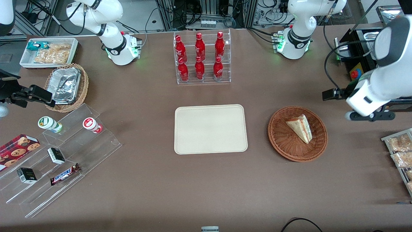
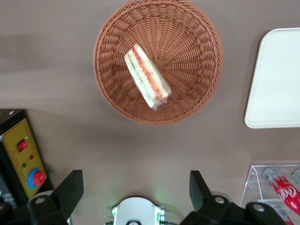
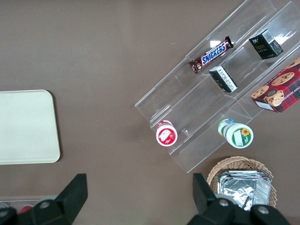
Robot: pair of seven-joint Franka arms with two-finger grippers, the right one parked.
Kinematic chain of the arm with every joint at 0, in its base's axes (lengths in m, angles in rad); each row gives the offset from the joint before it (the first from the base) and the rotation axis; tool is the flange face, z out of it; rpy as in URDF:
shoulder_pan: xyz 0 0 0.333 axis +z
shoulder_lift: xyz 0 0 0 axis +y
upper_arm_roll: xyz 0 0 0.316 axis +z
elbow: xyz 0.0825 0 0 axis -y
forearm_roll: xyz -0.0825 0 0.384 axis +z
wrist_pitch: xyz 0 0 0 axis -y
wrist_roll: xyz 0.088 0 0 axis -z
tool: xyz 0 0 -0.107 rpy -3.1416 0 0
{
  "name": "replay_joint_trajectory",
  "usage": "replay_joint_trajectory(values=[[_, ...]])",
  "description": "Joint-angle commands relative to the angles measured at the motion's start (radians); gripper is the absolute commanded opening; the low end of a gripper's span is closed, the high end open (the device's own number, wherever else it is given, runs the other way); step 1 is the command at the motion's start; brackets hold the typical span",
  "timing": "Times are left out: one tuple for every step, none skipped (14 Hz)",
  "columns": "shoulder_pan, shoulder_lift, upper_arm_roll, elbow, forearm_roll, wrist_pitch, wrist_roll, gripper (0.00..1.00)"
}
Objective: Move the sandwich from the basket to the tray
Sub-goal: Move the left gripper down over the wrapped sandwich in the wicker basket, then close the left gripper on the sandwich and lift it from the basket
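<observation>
The sandwich (image 1: 301,128) (image 2: 146,77), a white wedge with red and green filling along its edge, lies in the round reddish-brown basket (image 1: 280,135) (image 2: 105,56). The beige tray (image 1: 210,129) (image 2: 276,79) lies flat beside the basket, toward the parked arm's end, with nothing on it. My left gripper (image 1: 333,94) (image 2: 136,180) hangs high above the table, a little farther from the front camera than the basket and toward the working arm's end. Its fingers (image 2: 70,187) stand wide open with nothing between them.
A clear rack of red bottles (image 1: 202,58) stands farther from the front camera than the tray. A black box with a yellow panel and red button (image 2: 23,159) sits near the gripper. Bagged snacks (image 1: 400,151) lie at the working arm's table end.
</observation>
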Motion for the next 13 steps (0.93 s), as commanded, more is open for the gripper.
replay_joint_trajectory(values=[[0.004,-0.006,-0.005,-0.140,-0.008,0.153,0.012,1.00],[0.004,-0.011,-0.005,-0.204,-0.008,0.229,0.010,1.00],[0.001,-0.011,-0.005,-0.250,-0.006,0.296,0.004,1.00],[-0.008,-0.011,-0.005,-0.295,-0.006,0.357,0.000,1.00],[-0.008,-0.013,-0.005,-0.339,-0.006,0.420,-0.012,1.00],[-0.008,-0.019,-0.005,-0.396,-0.005,0.492,-0.057,1.00],[-0.008,-0.031,-0.005,-0.462,-0.005,0.581,-0.107,1.00],[-0.008,-0.046,-0.005,-0.529,-0.005,0.667,-0.144,1.00],[-0.007,-0.066,-0.005,-0.603,-0.005,0.760,-0.193,1.00],[-0.007,-0.080,-0.005,-0.651,-0.005,0.813,-0.266,1.00],[-0.007,-0.080,-0.005,-0.671,-0.005,0.824,-0.352,1.00],[-0.008,-0.077,-0.005,-0.682,-0.005,0.827,-0.450,1.00],[-0.008,-0.076,-0.005,-0.683,-0.005,0.828,-0.507,1.00]])
